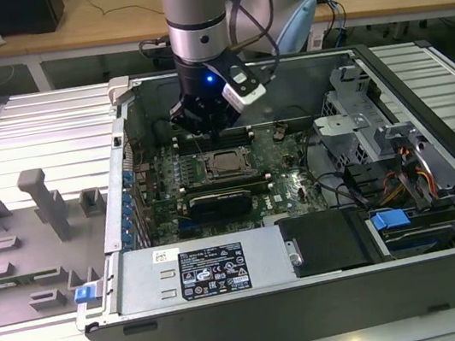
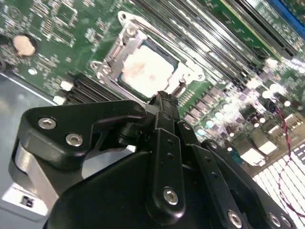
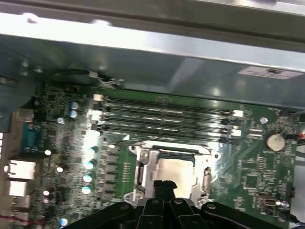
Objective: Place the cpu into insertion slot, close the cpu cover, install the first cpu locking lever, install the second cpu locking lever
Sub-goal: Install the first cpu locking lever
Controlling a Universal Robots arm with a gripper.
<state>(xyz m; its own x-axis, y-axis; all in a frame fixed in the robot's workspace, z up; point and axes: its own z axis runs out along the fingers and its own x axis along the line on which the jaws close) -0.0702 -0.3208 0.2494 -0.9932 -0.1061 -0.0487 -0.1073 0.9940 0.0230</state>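
We can read no word or number for certain. In the exterior view we see a black label (image 1: 213, 272) with white print and small symbols. It stands on the grey metal housing (image 1: 141, 279), at six o'clock from the insertion slot (image 1: 228, 162), and its lines are too small for us to make out. At ten o'clock from it sits a small white sticker (image 1: 165, 256), equally unreadable. In the first wrist view a white label (image 3: 271, 71) with dark print stands on the chassis wall (image 3: 167, 62); we cannot read it.
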